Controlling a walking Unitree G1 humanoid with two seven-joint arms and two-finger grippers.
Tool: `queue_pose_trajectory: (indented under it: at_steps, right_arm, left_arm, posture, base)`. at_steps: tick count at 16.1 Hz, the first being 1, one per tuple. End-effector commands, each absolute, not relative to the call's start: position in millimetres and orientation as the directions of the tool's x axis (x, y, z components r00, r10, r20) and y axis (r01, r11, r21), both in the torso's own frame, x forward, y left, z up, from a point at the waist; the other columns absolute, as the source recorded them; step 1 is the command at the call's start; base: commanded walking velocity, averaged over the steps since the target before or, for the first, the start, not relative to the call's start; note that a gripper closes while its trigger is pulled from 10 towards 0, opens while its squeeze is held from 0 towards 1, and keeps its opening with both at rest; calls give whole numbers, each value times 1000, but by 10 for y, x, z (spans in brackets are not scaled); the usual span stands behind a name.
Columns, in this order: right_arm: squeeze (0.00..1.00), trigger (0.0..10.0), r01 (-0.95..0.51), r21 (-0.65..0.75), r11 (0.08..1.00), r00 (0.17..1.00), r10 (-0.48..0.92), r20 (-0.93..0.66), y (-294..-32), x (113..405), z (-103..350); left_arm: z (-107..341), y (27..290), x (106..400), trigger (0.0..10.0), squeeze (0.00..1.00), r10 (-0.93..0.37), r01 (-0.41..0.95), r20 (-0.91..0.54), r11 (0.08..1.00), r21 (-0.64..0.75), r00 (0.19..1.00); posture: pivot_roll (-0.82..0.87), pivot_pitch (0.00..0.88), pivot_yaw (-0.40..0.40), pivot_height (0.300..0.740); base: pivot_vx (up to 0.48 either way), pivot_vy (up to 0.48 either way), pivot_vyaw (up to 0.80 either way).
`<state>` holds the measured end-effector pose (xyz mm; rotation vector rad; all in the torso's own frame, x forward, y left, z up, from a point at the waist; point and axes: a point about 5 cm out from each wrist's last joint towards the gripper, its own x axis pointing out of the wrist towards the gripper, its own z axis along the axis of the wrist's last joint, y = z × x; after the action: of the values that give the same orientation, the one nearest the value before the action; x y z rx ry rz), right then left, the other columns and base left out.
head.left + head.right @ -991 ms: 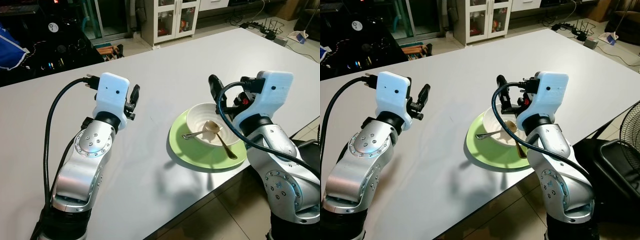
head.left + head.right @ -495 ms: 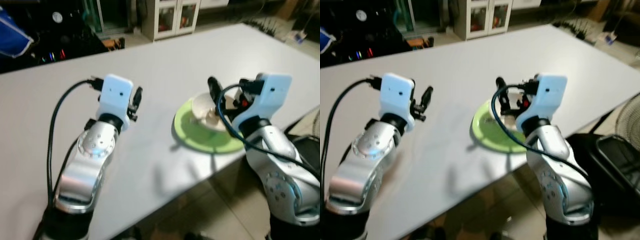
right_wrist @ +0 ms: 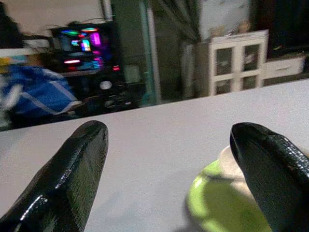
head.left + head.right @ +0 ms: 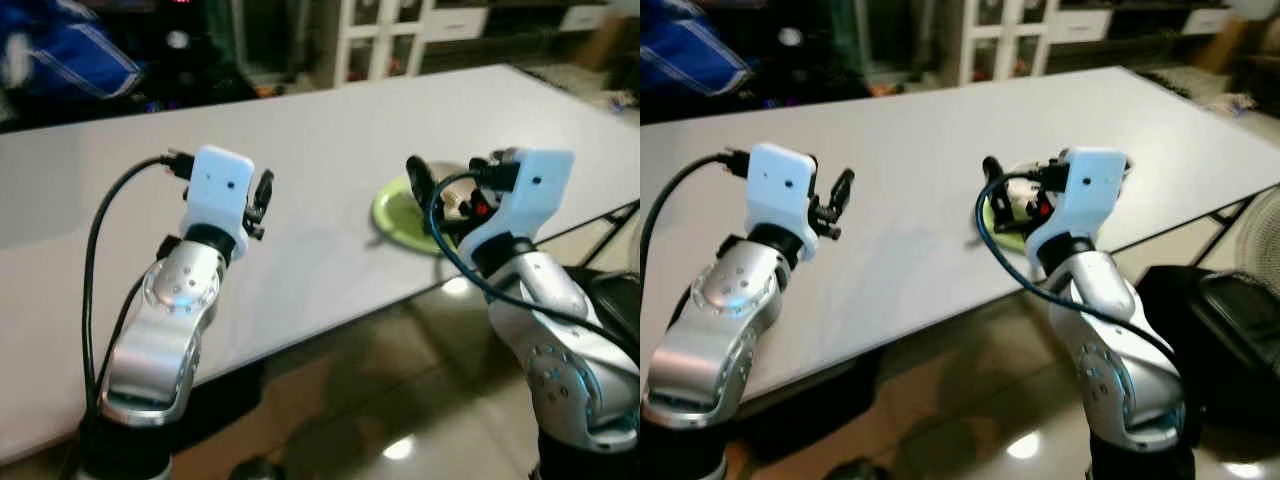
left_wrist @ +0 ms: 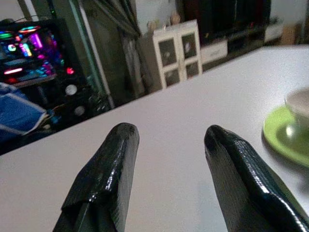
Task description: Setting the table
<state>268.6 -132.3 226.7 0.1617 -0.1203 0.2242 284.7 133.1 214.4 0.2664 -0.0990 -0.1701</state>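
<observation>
No text, label, brand, number or sign can be read in any of the views. The coloured lights on the dark equipment [image 5: 29, 60] in the background are seen only as glowing spots, and no characters can be made out on them. The white housings on the robot's wrists [image 4: 218, 195] are plain, with only small dark dots. The head views are blurred, so small print cannot be told.
</observation>
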Motion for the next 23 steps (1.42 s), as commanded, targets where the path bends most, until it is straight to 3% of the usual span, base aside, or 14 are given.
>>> queue_pose_trajectory:
  at_steps: [1,5,9,15,23]
  right_arm:
    - [0,10000,-224,139,965,969,205,139,-1335,2661,2264]
    - [0,10000,-324,143,935,946,321,42,-1272,2520,2040]
    - [0,10000,-280,187,942,952,298,-75,-1372,2440,1615]
    - [0,10000,-372,125,920,913,387,-127,-1341,2384,1385]
    - [0,10000,-396,103,912,903,407,-135,-1437,2301,1300]
  left_arm:
    - [2173,1317,2829,10000,0,-199,164,99,945,283,975]
    - [2064,1445,2757,10000,0,-167,134,87,944,302,982]
    - [1872,1515,2589,10000,0,-123,103,54,951,292,991]
    - [1602,1526,2401,10000,0,-128,127,-16,943,309,992]
    - [1583,1502,2325,10000,0,-170,169,-28,928,331,985]
  posture:
    - [3,0,-19,740]
    - [7,0,-14,740]
    - [33,0,-13,740]
    - [46,0,-34,740]
    - [39,0,-25,740]
  base:
    - [0,0,0]
    - [0,0,0]
    - [0,0,0]
    - [0,445,0]
    - [0,480,691]
